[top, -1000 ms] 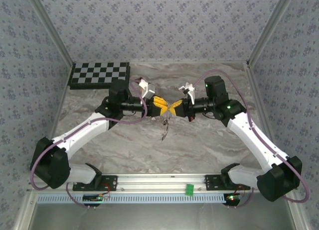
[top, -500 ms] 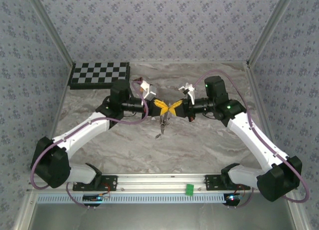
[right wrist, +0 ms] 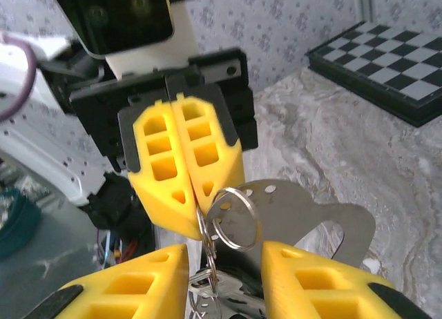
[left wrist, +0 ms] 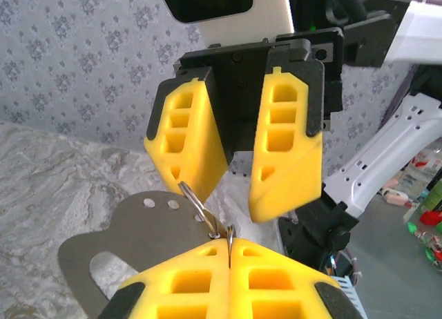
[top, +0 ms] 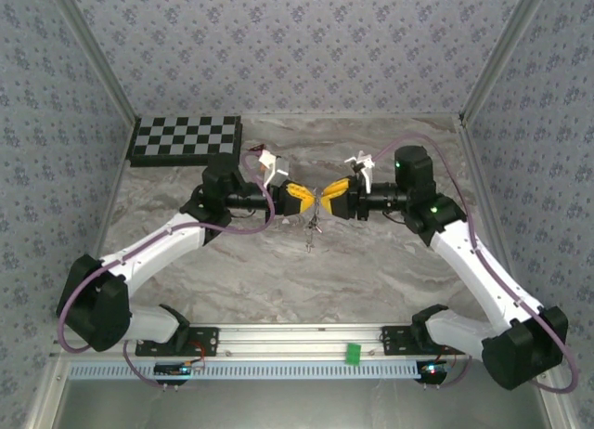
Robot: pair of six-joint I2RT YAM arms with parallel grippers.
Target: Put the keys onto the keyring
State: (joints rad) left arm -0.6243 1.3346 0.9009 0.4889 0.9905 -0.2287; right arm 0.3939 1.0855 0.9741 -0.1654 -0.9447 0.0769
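The keyring [right wrist: 235,190] is pinched at its edge between the closed fingertips of the left gripper [right wrist: 188,210] and is held in the air above the table [top: 371,271], about midway between left and right. The right gripper [left wrist: 245,195] is set nose to nose with it, its jaws parted to a moderate gap with nothing clamped between them. In the left wrist view one of its fingertips is seen just beside the ring's wire, possibly touching it. The keys [top: 310,232] hang below the meeting fingertips as a small dark cluster. In the right wrist view thin silvery pieces are seen dangling under the ring, between the right fingers. Whether each key is already threaded cannot be told, as the cluster is too small and partly cut off. The step in hand is judged to be a fresh grip by the right gripper. It is done well if the left pinch is kept firm, so that the ring is not twisted. The right jaws should be lowered squarely around a single key or the ring's wire. They should then be closed slowly, so that the hanging cluster is not knocked aside.
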